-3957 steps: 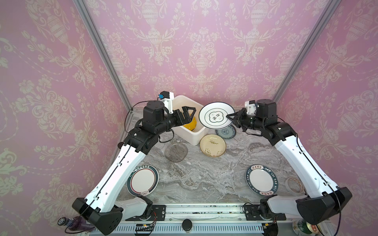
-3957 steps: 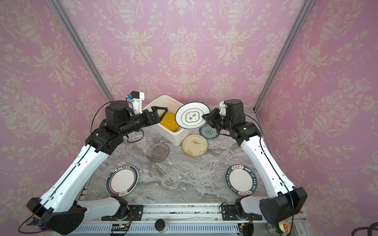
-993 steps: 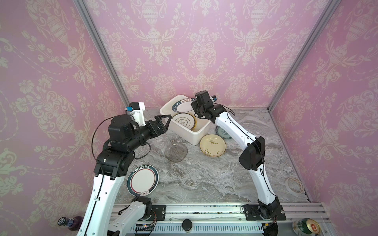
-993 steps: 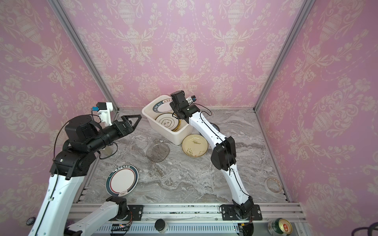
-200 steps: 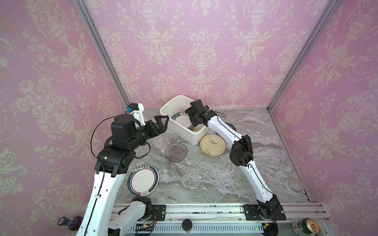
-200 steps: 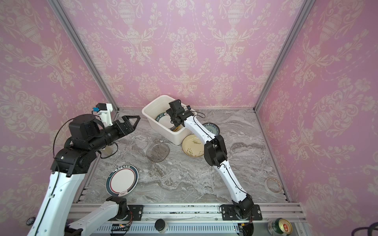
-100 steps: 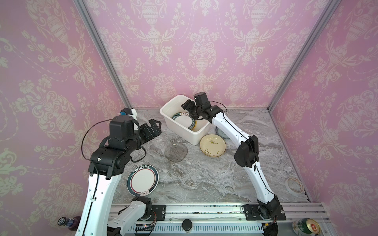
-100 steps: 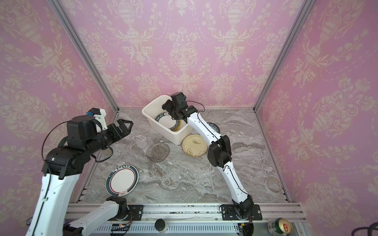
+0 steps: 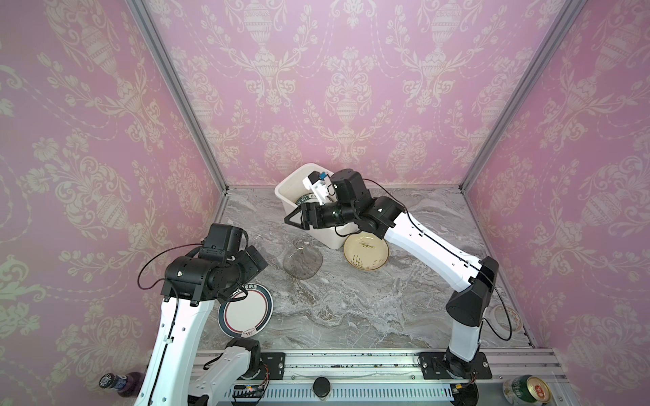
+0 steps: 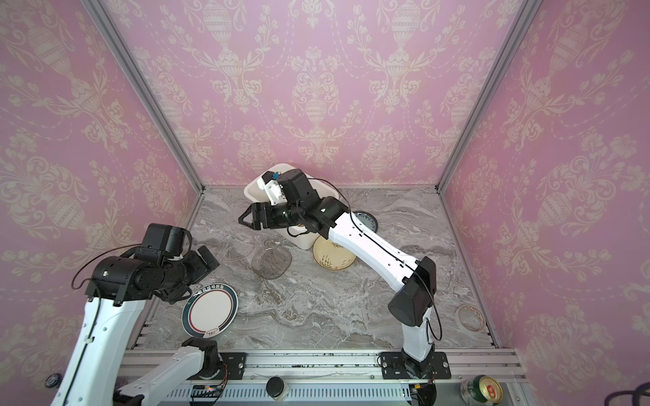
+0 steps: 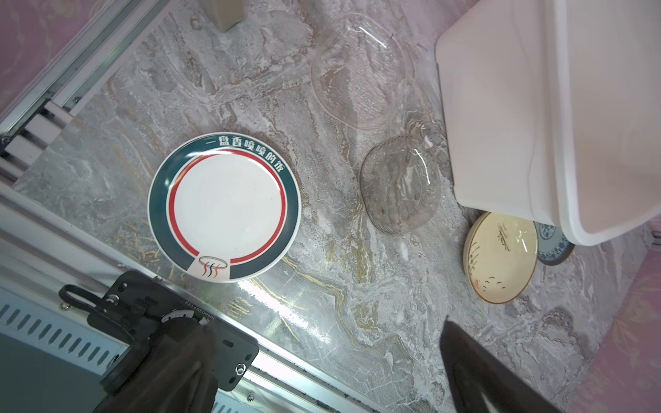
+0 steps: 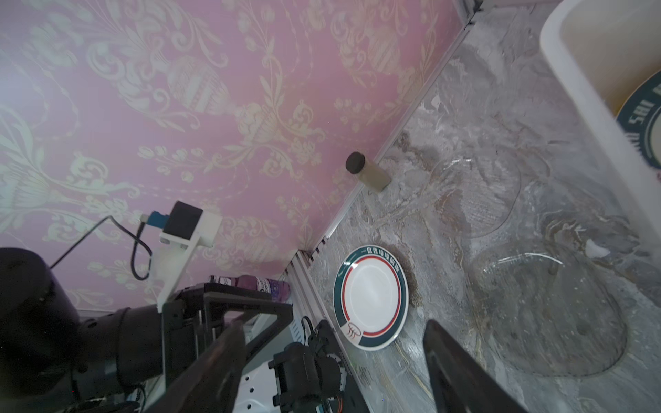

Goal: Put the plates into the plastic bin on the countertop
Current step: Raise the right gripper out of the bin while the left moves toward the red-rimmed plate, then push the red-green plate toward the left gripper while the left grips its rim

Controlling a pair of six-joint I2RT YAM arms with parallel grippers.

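The plastic bin stands at the back of the countertop, with a dark-rimmed plate lying inside it; the right gripper hangs just outside the bin's near wall, its jaws apart and holding nothing. The left gripper has its jaws wide apart and empty, above the front left of the countertop, near a white dark-rimmed plate. The smoky glass plate and the cream plate lie on the marble just in front of the bin; the small blue plate lies beside it.
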